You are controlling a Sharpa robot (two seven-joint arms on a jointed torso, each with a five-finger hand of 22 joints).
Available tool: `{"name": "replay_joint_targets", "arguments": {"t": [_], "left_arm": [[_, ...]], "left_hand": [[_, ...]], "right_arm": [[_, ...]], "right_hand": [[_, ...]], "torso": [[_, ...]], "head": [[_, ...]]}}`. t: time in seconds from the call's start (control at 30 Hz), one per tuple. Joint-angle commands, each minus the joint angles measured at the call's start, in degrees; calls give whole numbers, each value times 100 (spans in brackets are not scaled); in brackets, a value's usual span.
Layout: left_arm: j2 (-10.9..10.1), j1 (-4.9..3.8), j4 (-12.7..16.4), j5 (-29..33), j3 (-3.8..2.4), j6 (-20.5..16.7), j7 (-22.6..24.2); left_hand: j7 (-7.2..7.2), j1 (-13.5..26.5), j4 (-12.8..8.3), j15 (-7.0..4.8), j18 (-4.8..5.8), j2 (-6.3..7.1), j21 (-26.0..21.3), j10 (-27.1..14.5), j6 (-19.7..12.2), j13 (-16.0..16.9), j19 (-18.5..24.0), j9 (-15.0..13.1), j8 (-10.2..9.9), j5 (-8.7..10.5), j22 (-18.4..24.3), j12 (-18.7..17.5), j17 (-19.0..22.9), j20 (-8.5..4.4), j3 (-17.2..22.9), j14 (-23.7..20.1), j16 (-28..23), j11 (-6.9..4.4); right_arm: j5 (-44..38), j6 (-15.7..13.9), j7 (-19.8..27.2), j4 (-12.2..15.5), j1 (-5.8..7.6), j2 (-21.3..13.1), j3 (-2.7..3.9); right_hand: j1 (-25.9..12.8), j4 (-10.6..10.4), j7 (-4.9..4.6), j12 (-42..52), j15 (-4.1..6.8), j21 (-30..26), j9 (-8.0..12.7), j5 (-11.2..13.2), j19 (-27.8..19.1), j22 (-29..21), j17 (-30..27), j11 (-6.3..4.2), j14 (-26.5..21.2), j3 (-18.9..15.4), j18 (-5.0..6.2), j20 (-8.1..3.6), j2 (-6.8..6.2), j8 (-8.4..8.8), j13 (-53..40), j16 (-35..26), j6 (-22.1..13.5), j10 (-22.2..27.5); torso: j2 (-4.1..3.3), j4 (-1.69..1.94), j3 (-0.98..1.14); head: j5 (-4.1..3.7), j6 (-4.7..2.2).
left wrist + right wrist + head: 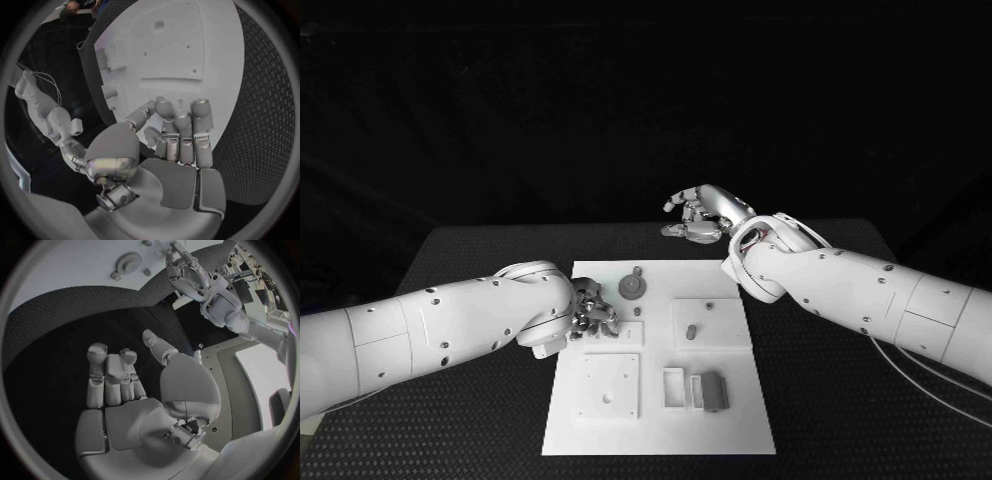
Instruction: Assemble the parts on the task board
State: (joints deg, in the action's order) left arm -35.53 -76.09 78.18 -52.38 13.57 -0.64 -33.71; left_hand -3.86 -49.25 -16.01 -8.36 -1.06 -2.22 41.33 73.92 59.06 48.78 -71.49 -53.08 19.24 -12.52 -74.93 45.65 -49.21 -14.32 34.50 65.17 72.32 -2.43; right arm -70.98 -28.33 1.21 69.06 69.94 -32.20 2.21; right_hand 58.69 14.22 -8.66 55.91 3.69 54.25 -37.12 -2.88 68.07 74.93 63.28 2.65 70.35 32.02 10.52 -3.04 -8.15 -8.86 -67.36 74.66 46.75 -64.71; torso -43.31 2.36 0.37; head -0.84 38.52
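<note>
Two hands, one board: my left hand (589, 317) hovers low over the board's (733, 420) left edge, fingers curled in; whether anything small is pinched there I cannot tell. My right hand (704, 215) hangs beyond the board's far right corner, over bare table (473, 260), fingers loosely apart and holding nothing. A gear (633, 288) sits on the far part of the board, just right of and beyond my left hand. A grey block (715, 391) stands near the board's near right corner, its long axis running near to far, well apart from both hands. By my judgement the left hand is the nearer to the gear and should take it, reaching slightly far and right.
</note>
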Motion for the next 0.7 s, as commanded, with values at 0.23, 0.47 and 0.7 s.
{"name": "replay_joint_targets", "arguments": {"t": [0.23,0.47,0.7], "left_arm": [[17,12,-11,-27,2,106,5],[27,12,-35,-24,2,64,23],[39,13,-50,-17,2,42,50]], "left_hand": [[228,-57,-4,-172,-241,-75,25,-345,443,-10,-52,-1317,27,-17,-113,37,15,-95,25,-59,24,-200],[229,-36,21,-171,-240,-19,17,-351,476,-42,-50,-1315,-42,234,-109,52,75,-98,1,-78,59,-200],[219,-23,97,-170,-237,90,-3,-362,509,-98,-48,-1197,-189,598,-106,79,175,-98,-7,-105,120,-193]], "right_arm": [[-55,81,9,1,1,9,3],[-55,84,7,0,1,8,3],[-55,88,4,-2,1,10,3]], "right_hand": [[1,10,-50,3,-1,-35,-7,15,8,64,10,-8,-47,-33,448,-49,51,-31,11,-12,20,48],[-2,9,-50,4,0,-35,-7,15,8,65,4,-8,-52,-37,448,-48,53,-31,12,-16,21,48],[-3,10,-49,4,0,-35,-7,15,7,66,7,-8,-50,-40,448,-47,51,-31,13,-15,21,49]], "torso": [[-1,-2,5],[-1,-3,4],[0,-3,6]], "head": [[5,-3],[1,-1],[-2,2]]}}
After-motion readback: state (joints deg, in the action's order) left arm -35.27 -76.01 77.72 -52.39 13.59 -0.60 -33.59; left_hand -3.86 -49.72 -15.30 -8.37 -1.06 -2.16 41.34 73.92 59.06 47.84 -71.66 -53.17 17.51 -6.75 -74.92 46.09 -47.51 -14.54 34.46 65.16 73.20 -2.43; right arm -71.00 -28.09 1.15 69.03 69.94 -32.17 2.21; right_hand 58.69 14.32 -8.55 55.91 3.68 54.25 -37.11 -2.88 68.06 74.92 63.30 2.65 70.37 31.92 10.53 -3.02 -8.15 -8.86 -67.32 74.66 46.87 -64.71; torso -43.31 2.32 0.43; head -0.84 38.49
